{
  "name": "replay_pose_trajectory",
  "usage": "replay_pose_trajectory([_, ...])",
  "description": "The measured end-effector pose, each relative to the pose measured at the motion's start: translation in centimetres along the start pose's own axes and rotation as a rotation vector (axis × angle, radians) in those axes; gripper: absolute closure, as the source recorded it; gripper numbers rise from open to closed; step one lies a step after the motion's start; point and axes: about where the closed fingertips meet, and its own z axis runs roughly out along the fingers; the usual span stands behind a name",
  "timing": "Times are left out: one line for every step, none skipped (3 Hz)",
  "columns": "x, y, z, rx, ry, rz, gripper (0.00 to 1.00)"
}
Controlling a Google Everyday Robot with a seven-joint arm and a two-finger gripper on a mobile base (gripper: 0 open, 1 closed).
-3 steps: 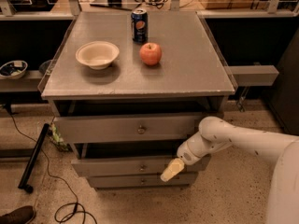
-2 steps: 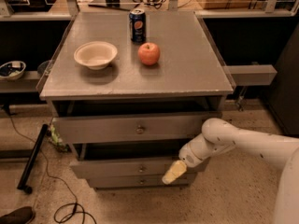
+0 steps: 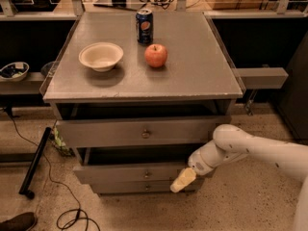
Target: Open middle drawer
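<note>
The grey cabinet [image 3: 144, 88] has three drawers. The middle drawer [image 3: 115, 173] has a long, low front with a small round knob [image 3: 147, 174] at its centre. It stands out a little, with a dark gap above it. My gripper [image 3: 183, 180], with a pale yellow tip on a white arm [image 3: 240, 150], is at the right end of the middle drawer's front, right of the knob. The tall top drawer [image 3: 106, 133] also stands slightly out. The narrow bottom drawer [image 3: 120, 187] sits under the middle one.
On the cabinet top are a white bowl [image 3: 100, 56], a red apple [image 3: 156, 55] and a blue can [image 3: 144, 19]. A black pole [image 3: 34, 162] and cables [image 3: 72, 211] lie on the floor to the left. A shoe [image 3: 17, 222] is at the bottom left.
My gripper has shifted slightly down and to the right along the middle drawer's front. The drawer front sits in the same place in view as before.
</note>
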Motion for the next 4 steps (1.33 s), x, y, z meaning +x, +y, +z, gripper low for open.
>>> replay_pose_trajectory([4.5,3.1,-3.8,0.008,-0.053,0.02,0.0])
replay_pose_trajectory([3.2,2.7,-3.1,0.006,-0.054,0.007,0.0])
replay_pose_trajectory([0.9,1.7,-2.4,0.009,-0.075,-0.018,0.0])
replay_pose_trajectory([-2.1,0.6,-1.5,0.02,-0.093,-0.064,0.0])
